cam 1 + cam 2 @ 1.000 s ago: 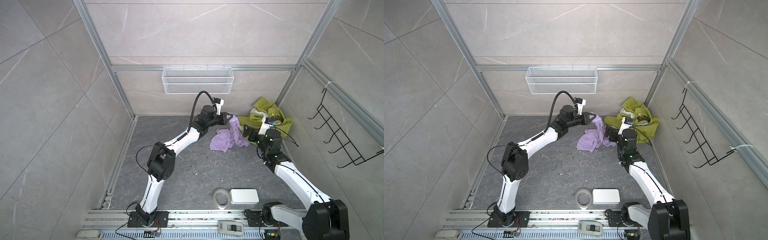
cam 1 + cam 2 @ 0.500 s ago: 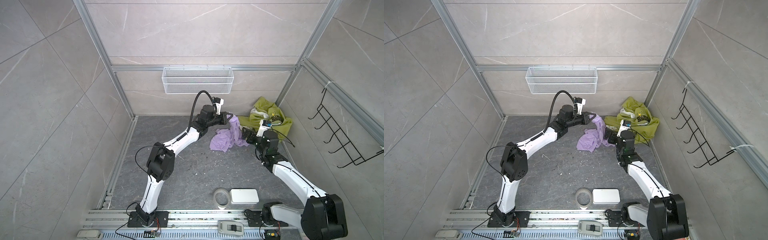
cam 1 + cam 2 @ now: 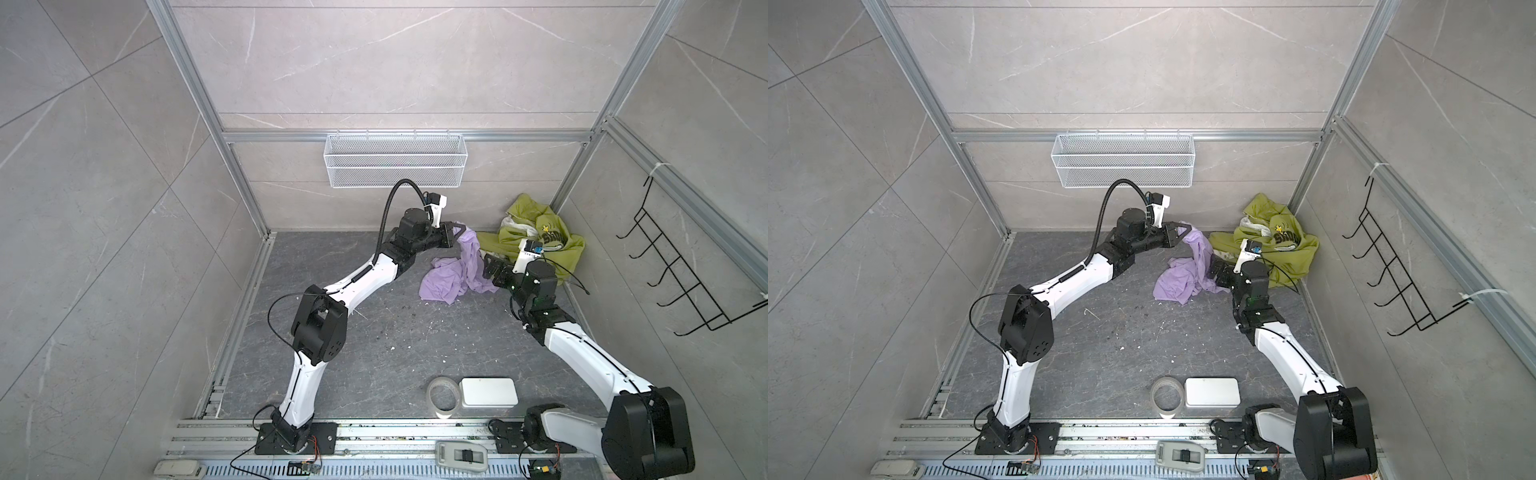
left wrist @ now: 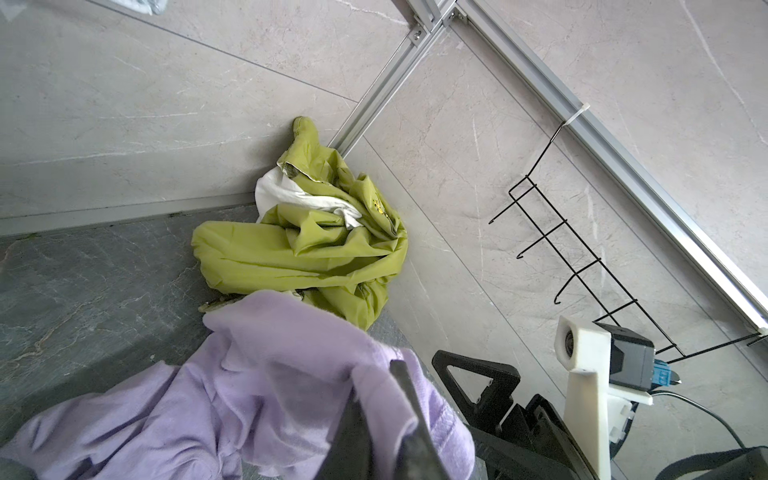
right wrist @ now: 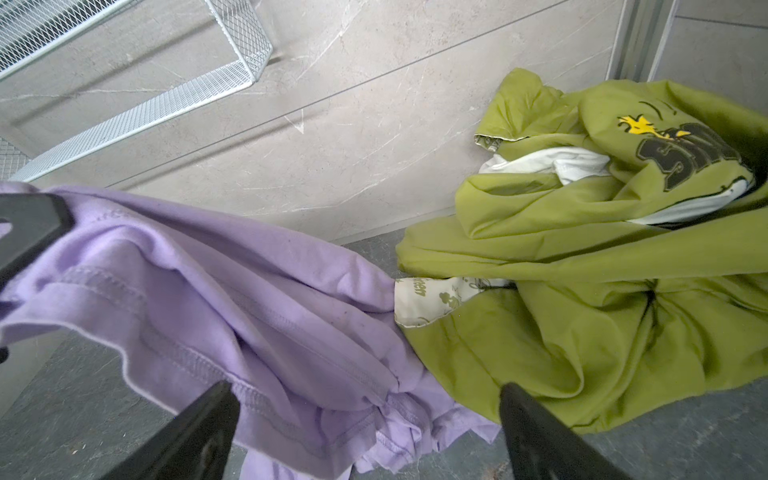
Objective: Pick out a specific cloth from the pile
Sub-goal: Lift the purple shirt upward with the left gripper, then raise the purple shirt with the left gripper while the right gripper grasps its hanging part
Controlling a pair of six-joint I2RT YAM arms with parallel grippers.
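Observation:
The lavender cloth [image 3: 446,280] [image 3: 1179,280] hangs from my left gripper [image 3: 461,230] [image 3: 1188,230], its lower part spread on the grey floor. In the left wrist view the left gripper [image 4: 376,374] is shut on the cloth [image 4: 270,374], a fold pinched between the dark fingers. The pile [image 3: 536,239] [image 3: 1273,245], olive-green with white patches and dark lettering, lies in the back right corner, touching the cloth's edge. My right gripper [image 3: 490,269] [image 3: 1219,270] [image 5: 365,399] is open, low beside the cloth [image 5: 249,299], its fingers [image 5: 199,428] straddling a hemmed fold without touching it. The pile [image 5: 582,270] lies just beyond.
A white wire basket [image 3: 395,160] hangs on the back wall above the left gripper. A black hook rack [image 3: 681,274] is on the right wall. Near the front rail lie a tape roll [image 3: 442,395] and a white box [image 3: 489,391].
The right gripper has barely moved, still between the green pile and the hanging lavender cloth. The left gripper has stayed put, still holding the cloth up.

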